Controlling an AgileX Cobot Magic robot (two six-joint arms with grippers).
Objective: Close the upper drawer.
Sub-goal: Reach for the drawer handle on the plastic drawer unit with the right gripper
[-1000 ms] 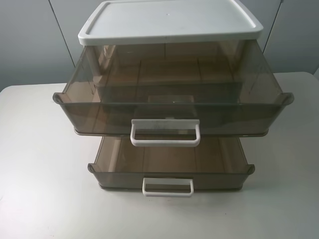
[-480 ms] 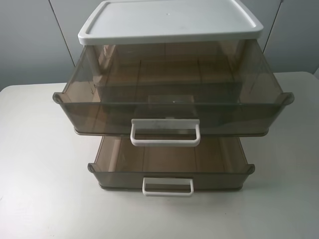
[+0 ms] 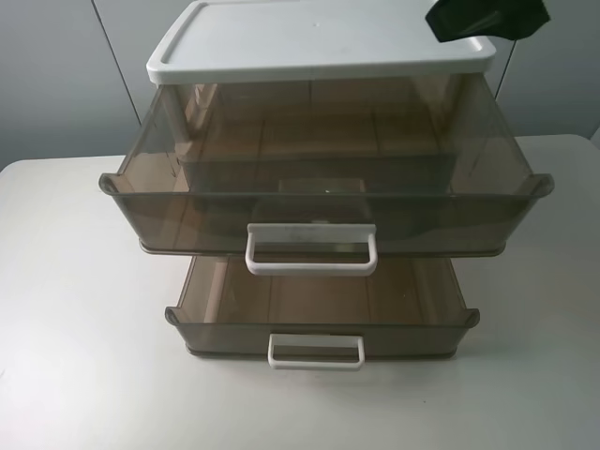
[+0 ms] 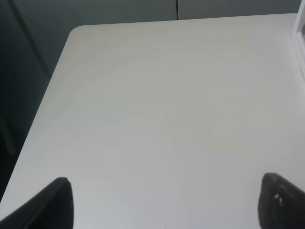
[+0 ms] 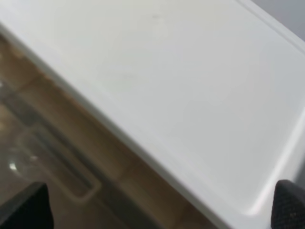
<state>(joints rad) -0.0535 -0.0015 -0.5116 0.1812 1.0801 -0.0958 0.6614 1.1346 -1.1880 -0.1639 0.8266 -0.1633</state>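
Note:
The upper drawer [image 3: 187,202] is tall, smoky brown and translucent. It stands pulled far out of the white-topped cabinet [image 3: 319,42], with its wide white loop handle [image 3: 311,249] facing the front. My right gripper [image 3: 487,19] shows as a dark shape above the cabinet top's back right corner, well behind the handle. In the right wrist view it [image 5: 157,210] is open over the white cabinet top [image 5: 190,86], with the drawer's brown inside [image 5: 52,152] below. My left gripper [image 4: 167,205] is open over bare table, away from the drawers and outside the exterior view.
A shallower smoky drawer [image 3: 234,333] with a smaller white handle [image 3: 316,351] is also pulled out beneath the upper one. The cabinet stands on a white table [image 3: 66,356]. The table's rounded corner [image 4: 76,31] and a sliver of the cabinet [image 4: 301,28] show in the left wrist view.
My right gripper has come into the exterior view at the top right, above the cabinet top. Both drawers stand as before.

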